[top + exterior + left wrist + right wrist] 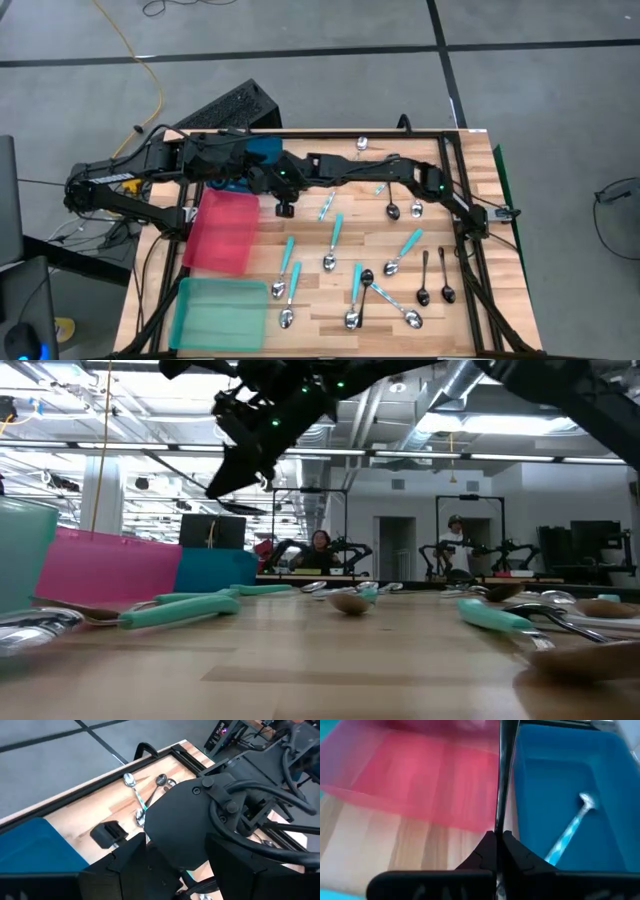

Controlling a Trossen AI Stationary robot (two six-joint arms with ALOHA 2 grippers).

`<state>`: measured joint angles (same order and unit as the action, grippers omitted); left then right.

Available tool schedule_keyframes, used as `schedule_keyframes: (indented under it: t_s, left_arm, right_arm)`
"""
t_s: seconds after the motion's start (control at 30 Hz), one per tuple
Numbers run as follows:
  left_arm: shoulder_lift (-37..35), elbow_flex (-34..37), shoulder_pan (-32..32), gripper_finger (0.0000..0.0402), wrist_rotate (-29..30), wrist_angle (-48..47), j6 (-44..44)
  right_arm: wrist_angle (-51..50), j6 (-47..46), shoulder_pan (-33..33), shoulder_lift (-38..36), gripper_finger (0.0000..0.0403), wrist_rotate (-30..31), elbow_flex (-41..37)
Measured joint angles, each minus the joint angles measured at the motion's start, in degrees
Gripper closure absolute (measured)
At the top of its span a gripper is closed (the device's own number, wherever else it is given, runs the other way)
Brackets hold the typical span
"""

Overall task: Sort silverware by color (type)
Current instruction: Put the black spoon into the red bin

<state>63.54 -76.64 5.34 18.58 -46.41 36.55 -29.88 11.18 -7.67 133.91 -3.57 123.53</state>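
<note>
The right gripper [498,840] hangs between the red tray [420,775] and blue tray [560,785], fingers clenched on a thin black spoon [504,780]: light, stiff, slick, best pinched mid-handle, while the left gripper [262,172] waits over the blue tray, fingers unreadable.

Three flat trays: one blue [262,150], one red [222,232], one teal [218,312]. On the table, about eight turquoise-handled spoons [334,240], four black spoons [424,279], one all-silver spoon [362,145].
</note>
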Motion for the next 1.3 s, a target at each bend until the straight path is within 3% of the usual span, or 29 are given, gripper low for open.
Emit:
schedule_keyframes:
  t_s: [0.3,0.57,0.7,0.93,1.1,1.3]
  left_arm:
    - [-1.7,-0.1,-0.21,0.0207,-4.16,-0.83,4.4]
    - [-5.03,0.15,-0.49,0.0207,-9.36,0.24,7.22]
    - [-6.84,0.11,-0.44,0.0207,-9.42,0.66,7.83]
    - [-8.52,-0.11,-0.38,0.0207,-9.32,0.91,8.96]
    - [-9.15,-0.09,-0.38,0.0207,-8.91,1.03,10.01]
    - [-9.21,-0.09,-0.44,0.0207,-8.73,1.06,9.82]
  right_arm:
    - [3.83,7.17,2.01,8.31,0.0377,-2.8,11.5]
    - [6.92,14.92,3.17,9.87,0.0377,-7.08,11.23]
    - [11.39,19.93,3.28,9.9,0.0377,-7.4,11.19]
    - [20.1,20.99,3.5,11.95,0.0377,-13.23,11.25]
    - [21.61,21.38,4.49,15.1,0.0377,-11.59,10.94]
    - [23.96,28.14,4.29,14.43,0.0377,-12.62,11.14]
